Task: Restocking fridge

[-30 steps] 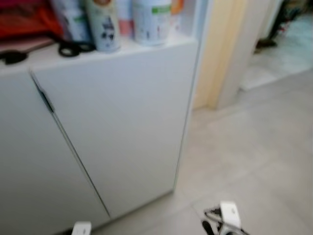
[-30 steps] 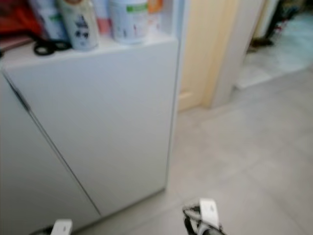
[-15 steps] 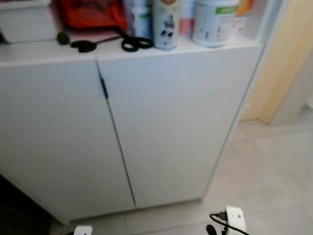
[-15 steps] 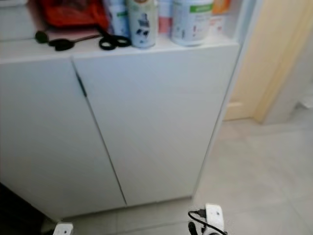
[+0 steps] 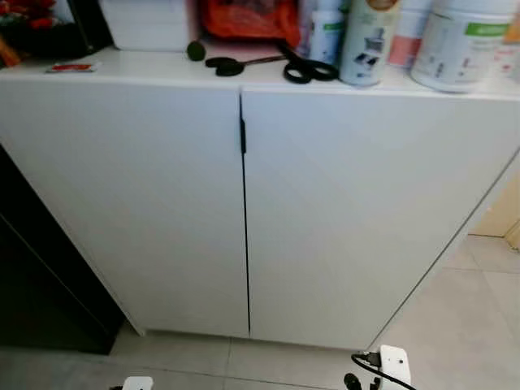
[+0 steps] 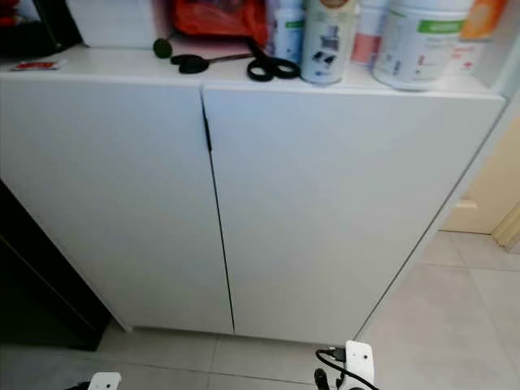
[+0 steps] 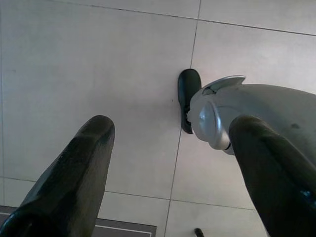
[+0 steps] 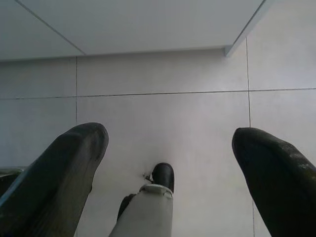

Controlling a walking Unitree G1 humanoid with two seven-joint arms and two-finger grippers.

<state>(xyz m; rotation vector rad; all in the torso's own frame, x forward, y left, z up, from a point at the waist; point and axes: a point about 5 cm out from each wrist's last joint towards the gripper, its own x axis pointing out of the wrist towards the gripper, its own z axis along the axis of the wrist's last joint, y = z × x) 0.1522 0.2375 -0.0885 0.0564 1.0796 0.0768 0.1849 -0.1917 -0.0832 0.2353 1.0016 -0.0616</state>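
Note:
A white two-door cabinet point(image 5: 325, 203) stands straight ahead with both doors closed. Its top carries black scissors point(image 5: 305, 71), a spray can point(image 5: 370, 45), a white tub with a green label point(image 5: 463, 45), a red bag point(image 5: 248, 18) and a white box point(image 5: 146, 24). Both arms hang low, with the left wrist point(image 5: 136, 382) and right wrist point(image 5: 390, 366) at the bottom edge. In the left wrist view my left gripper point(image 7: 173, 133) is open over floor tiles and my own foot point(image 7: 188, 98). My right gripper point(image 8: 168, 136) is open too, holding nothing.
A dark, low block point(image 5: 41, 284) stands against the cabinet's left side. Pale floor tiles point(image 5: 479, 325) run off to the right, where a cream door frame point(image 5: 508, 223) shows. The cabinet's lower corner point(image 8: 232, 49) is close to my right gripper.
The camera has swung left: the cabinet now faces me squarely, the doorway has slid off to the right and the dark block has come in. Both arms hang as before.

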